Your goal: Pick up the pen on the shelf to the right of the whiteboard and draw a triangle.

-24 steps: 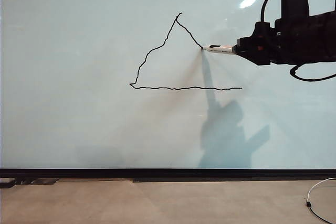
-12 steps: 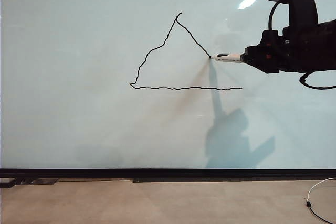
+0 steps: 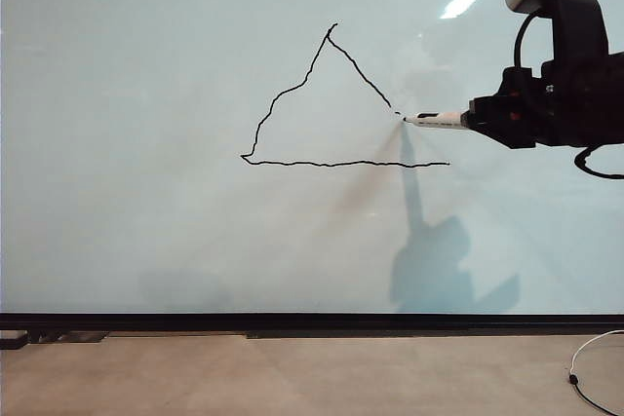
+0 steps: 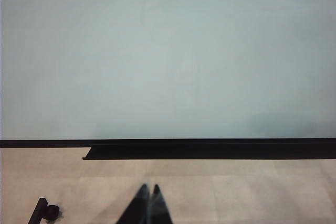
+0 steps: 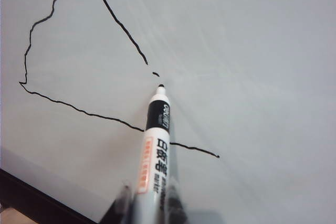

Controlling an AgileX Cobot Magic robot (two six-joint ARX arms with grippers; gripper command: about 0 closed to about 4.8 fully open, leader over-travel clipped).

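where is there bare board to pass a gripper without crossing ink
Bare whiteboard lies left of the triangle and below its base down to the black rail. Crowded at the triangle's right side: the right gripper holds the pen there, its tip at the broken line. The left gripper sits shut, low before the rail.

A thin black triangle (image 3: 331, 109) outline is seen on the pale grey-blue whiteboard (image 3: 146, 65), edged below by a black rail (image 3: 312, 321). The pen (image 5: 155, 145) is white, black-banded, with dark and orange print.
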